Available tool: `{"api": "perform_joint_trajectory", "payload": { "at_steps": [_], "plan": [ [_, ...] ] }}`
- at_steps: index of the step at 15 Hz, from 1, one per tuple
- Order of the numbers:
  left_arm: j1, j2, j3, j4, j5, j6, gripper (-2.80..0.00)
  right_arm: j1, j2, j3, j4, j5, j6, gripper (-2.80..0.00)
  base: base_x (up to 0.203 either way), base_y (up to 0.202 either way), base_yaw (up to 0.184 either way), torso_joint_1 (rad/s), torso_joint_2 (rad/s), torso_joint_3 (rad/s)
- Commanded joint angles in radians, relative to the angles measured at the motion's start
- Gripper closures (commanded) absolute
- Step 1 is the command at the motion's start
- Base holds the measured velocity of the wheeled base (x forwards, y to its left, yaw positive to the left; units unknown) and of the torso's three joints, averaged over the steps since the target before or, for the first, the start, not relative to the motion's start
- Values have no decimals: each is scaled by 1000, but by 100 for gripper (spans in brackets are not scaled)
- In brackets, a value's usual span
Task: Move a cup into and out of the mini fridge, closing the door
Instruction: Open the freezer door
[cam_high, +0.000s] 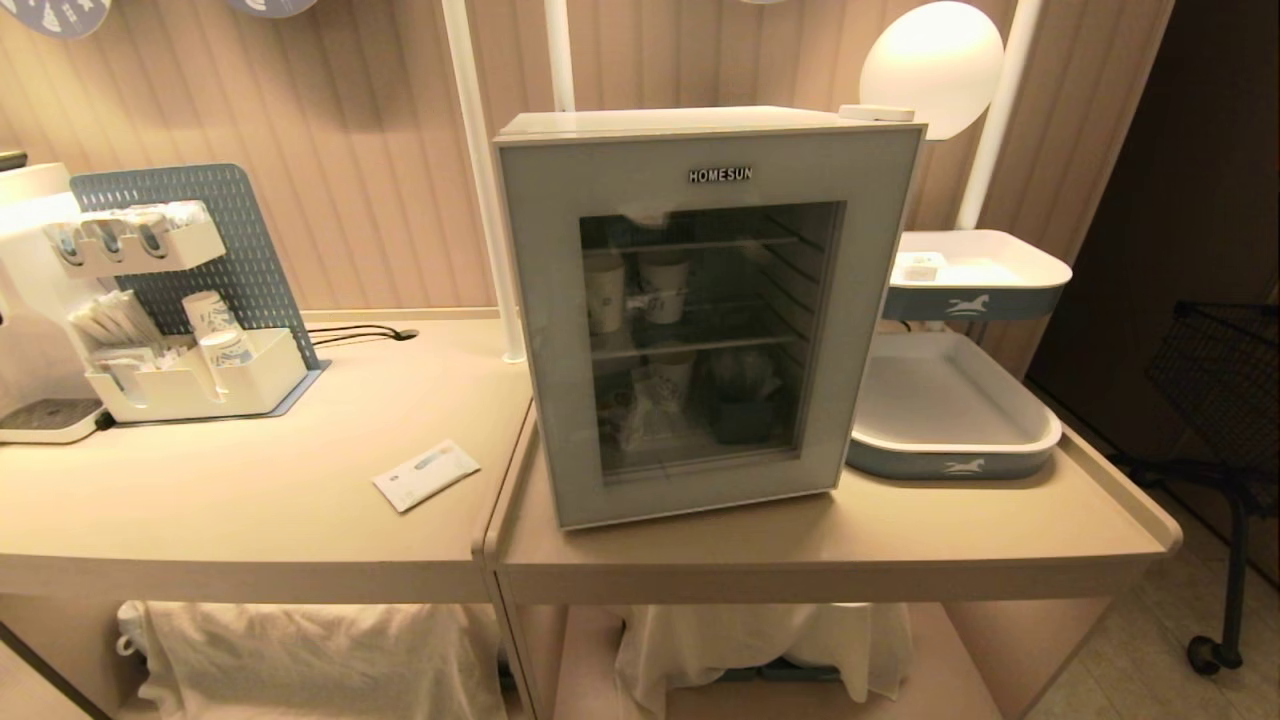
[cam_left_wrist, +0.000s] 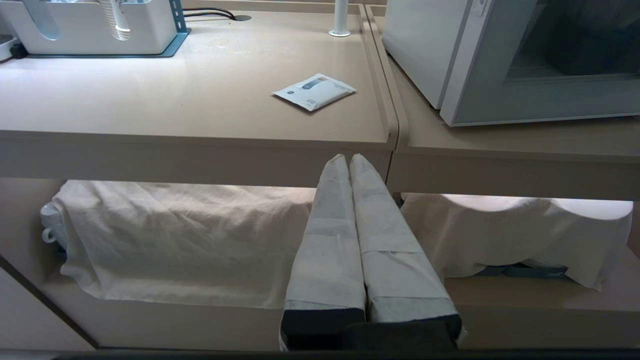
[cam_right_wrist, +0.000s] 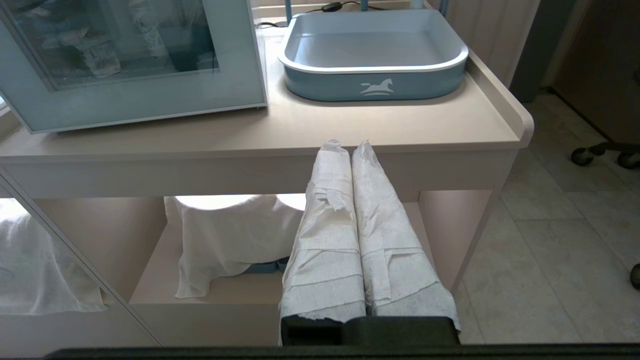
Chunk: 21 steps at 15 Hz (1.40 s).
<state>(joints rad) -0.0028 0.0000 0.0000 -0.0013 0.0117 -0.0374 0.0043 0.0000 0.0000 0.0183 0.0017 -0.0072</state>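
Observation:
The mini fridge (cam_high: 700, 122) stands on the right counter, its side (cam_left_wrist: 420, 45) also showing in the left wrist view. Its grey-blue glass door (cam_high: 540, 350) is closed. Behind the glass, pale cups (cam_high: 664, 288) stand dimly on the wire shelves; I cannot tell whether one of them is the cup. My left gripper (cam_left_wrist: 348, 157) is shut and empty, low in front of the counter edge, left of the door (cam_left_wrist: 525, 102). My right gripper (cam_right_wrist: 350, 145) is shut and empty below the counter edge, right of the door (cam_right_wrist: 150, 100). Neither arm shows in the head view.
A flat sachet (cam_high: 427, 474) lies on the left counter. A white organiser (cam_high: 250, 385) holding paper cups stands at the back left. Two blue-sided trays (cam_high: 950, 465) (cam_high: 985, 300) sit right of the fridge. Cloth-covered items (cam_high: 300, 650) fill the lower shelves. A wheeled black basket cart (cam_high: 1225, 400) is at far right.

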Motion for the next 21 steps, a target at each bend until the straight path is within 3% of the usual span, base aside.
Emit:
{"api": "perform_joint_trajectory", "payload": {
  "at_steps": [1,21],
  "plan": [
    [-2,2,2,0,1,-1,0,0,3,0,0,0,0,0,0,0,0,0,0,0],
    [0,2,2,0,1,-1,0,0,2,0,0,0,1,0,6,0,0,0,-1,0]
  ]
}}
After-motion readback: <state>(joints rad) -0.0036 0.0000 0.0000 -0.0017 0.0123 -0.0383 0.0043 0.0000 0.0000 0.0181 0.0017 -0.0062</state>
